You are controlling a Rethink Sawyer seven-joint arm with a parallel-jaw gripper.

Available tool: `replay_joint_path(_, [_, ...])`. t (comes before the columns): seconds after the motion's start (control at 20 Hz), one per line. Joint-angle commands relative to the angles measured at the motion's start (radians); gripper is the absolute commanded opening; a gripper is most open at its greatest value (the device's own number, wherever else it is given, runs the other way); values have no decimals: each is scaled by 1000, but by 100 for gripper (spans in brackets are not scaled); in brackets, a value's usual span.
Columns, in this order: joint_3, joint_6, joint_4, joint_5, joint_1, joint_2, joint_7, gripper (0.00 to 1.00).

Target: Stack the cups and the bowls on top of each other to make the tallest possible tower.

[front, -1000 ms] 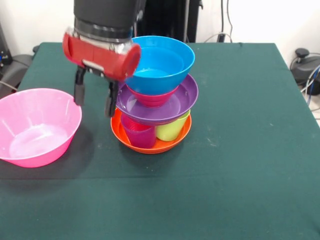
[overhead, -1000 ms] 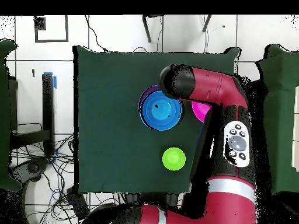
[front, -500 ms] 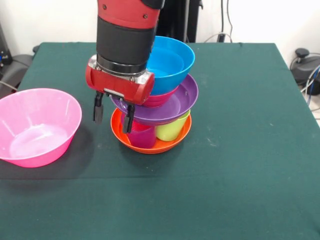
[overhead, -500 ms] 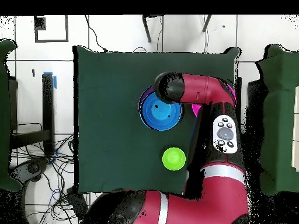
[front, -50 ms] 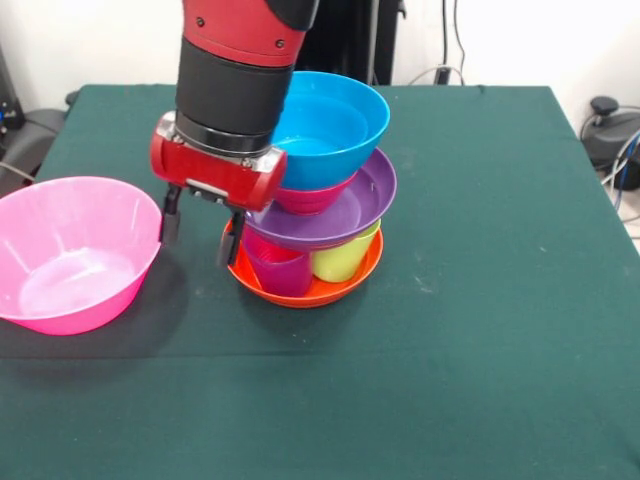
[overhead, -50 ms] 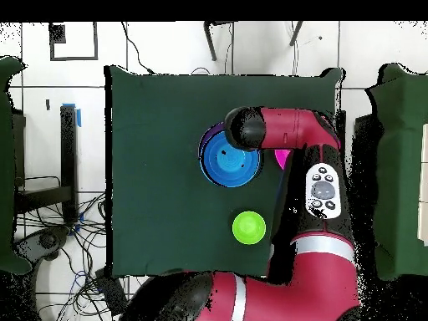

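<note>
The gripper [front, -50 ms: 201, 227] has shifted toward the pink bowl [front, -50 ms: 72, 252] since a moment ago, fingers spread wide and empty, between that bowl and the tower [front, -50 ms: 312, 190]. The tower stands mid-table: orange bowl [front, -50 ms: 305, 285], cups, purple bowl [front, -50 ms: 340, 212], red, blue. A green bowl [overhead, -50 ms: 248, 226] sits apart.

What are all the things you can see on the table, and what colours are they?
Orange bowl: one, orange, bottom of the tower, on the table.
Purple cup: one, purple, standing in the orange bowl.
Lime green cup: one, lime green, in the orange bowl beside the purple cup.
Purple bowl: one, purple, resting on the two cups.
Red bowl: one, red, small, in the purple bowl.
Blue bowl: one, blue, top of the tower.
Pink bowl: one, pink, big, alone on the table.
Green bowl: one, green, small, alone, seen only from overhead.
Table: one, dark green cloth.
Gripper: one, red and black, open, between pink bowl and tower.
</note>
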Motion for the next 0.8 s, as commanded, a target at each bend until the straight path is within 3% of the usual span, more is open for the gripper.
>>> replay_joint_path(0.05, [143, 49, -33, -90, -53, -12, -313, 100])
replay_joint_path(0.8, [194, -55, 34, -129, -110, 46, -267, 100])
